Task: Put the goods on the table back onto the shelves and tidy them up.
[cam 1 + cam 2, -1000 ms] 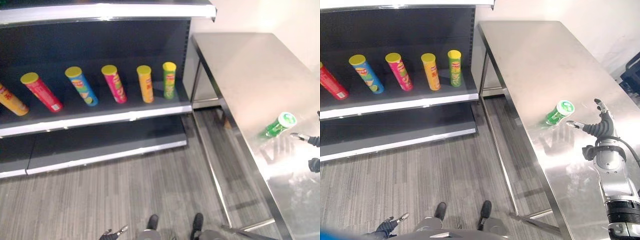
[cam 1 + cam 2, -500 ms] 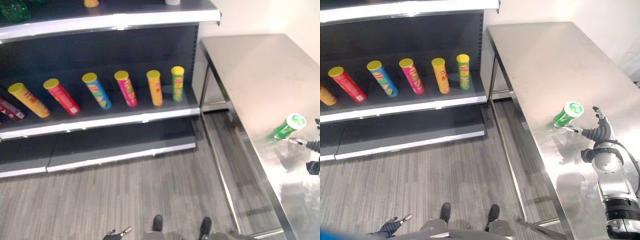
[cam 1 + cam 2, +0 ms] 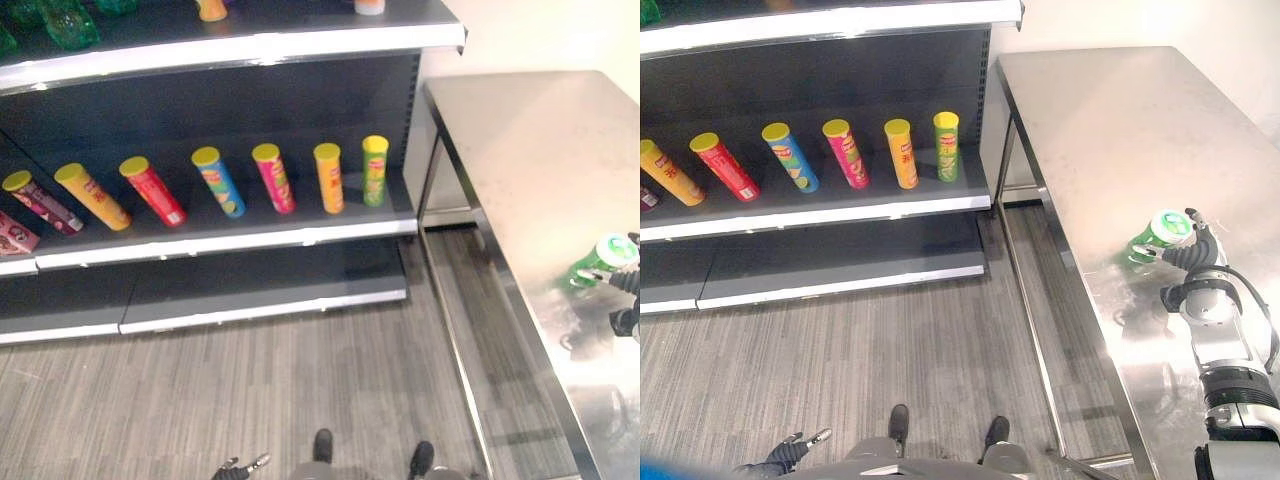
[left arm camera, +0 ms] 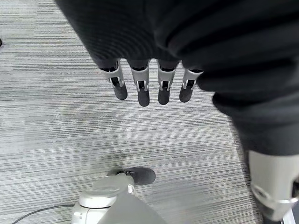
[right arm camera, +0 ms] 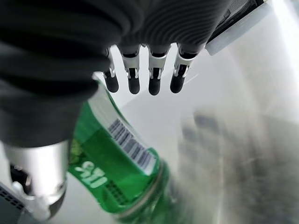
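Change since earlier frame: right robot hand (image 3: 1196,256) has closed in on the green cylindrical can with white lid (image 3: 1160,234); the can, then apart from the fingers, now lies between thumb and fingers.

Can: upright on the stainless steel surface (image 3: 1110,120), right of frame, near the front edge.

Right robot hand: fingers (image 5: 133,80) extended and spread, not clamped on the can.

Left robot hand (image 4: 149,84): fingers straight, empty, over grey striped floor (image 3: 250,390), bottom left.

Black shelf (image 3: 230,225), upper left: row of coloured tube cans (image 3: 272,178) standing.
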You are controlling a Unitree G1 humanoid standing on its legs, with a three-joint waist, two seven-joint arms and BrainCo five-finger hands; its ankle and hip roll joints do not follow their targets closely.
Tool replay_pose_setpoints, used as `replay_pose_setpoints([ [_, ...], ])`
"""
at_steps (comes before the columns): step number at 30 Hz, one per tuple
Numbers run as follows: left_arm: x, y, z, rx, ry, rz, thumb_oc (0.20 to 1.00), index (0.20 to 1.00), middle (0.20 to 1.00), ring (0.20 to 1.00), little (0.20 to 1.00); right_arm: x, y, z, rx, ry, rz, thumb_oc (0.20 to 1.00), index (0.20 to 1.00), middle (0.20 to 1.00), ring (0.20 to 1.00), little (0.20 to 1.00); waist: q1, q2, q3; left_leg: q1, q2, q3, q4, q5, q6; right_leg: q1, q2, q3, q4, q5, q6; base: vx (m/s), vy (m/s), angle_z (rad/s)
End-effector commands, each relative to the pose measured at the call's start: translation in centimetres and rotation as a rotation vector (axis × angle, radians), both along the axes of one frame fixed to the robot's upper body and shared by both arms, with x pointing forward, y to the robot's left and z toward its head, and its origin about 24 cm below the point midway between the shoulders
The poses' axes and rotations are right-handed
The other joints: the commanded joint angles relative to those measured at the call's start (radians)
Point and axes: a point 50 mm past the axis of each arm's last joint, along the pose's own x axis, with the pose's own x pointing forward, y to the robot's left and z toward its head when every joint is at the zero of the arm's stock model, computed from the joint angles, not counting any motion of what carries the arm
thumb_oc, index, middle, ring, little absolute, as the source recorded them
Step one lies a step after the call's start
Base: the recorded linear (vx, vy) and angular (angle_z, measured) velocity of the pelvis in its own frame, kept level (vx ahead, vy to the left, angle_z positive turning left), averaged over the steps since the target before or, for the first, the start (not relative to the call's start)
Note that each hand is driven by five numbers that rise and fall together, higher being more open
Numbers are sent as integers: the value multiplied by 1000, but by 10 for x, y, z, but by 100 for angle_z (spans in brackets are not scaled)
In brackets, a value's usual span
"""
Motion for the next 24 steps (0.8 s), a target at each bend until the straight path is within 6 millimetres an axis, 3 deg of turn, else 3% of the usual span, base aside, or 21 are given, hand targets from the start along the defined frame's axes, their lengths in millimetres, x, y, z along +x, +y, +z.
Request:
replay_pose_setpoints([
  [1, 7, 8, 4, 44, -5, -53, 1000, 1000, 1000, 1000, 1000, 13, -1, 23, -69, -62, -5, 1000, 1000, 1000, 1000, 1000, 27, -38, -19, 31, 58, 119, 27, -25, -72, -2, 20, 29, 13, -98, 5, 0, 0, 0],
  [9, 4, 5, 2, 26, 2, -52, 1000, 1000, 1000, 1000, 1000, 27, -1, 15, 9, -8, -20, 1000, 1000, 1000, 1000, 1000, 43, -38, -21, 45, 59, 108, 17, -22, -75, 9, 26, 24, 13, -102, 2, 1, -1, 1],
  [10, 3, 4, 2, 23, 3, -52, 1000, 1000, 1000, 1000, 1000, 28, 0, 14, 19, -3, -19, 865, 865, 865, 865, 865, 45, -39, -21, 46, 60, 107, 16, -21, -75, 10, 26, 24, 13, -102, 2, 6, -10, 8],
  [11, 3, 4, 2, 23, 2, -50, 1000, 1000, 1000, 1000, 1000, 30, 0, 14, 23, 5, -18, 445, 445, 445, 445, 445, 47, -40, -21, 47, 60, 106, 16, -21, -76, 11, 27, 24, 13, -102, 1, -1, -7, 11],
  [12, 3, 4, 2, 20, 0, -50, 1000, 1000, 1000, 1000, 1000, 32, 1, 14, 20, 16, -17, 200, 200, 200, 200, 200, 50, -41, -20, 47, 60, 106, 17, -21, -77, 12, 28, 24, 13, -102, 2, -2, -5, 11],
  [19, 0, 5, 1, 20, 7, -29, 1000, 1000, 1000, 1000, 1000, 38, 10, 16, 4, 18, 27, 200, 200, 200, 200, 200, 55, -45, -18, 52, 67, 105, 15, -18, -81, 14, 31, 23, 13, -102, 0, 0, 0, 1],
  [24, -6, 7, 1, 23, 19, 8, 1000, 1000, 1000, 1000, 1000, 40, 27, 31, -36, -64, 124, 200, 200, 200, 200, 200, 54, -50, -15, 54, 76, 113, 12, -16, -83, 10, 34, 26, 13, -101, 0, 0, 0, 0],
])
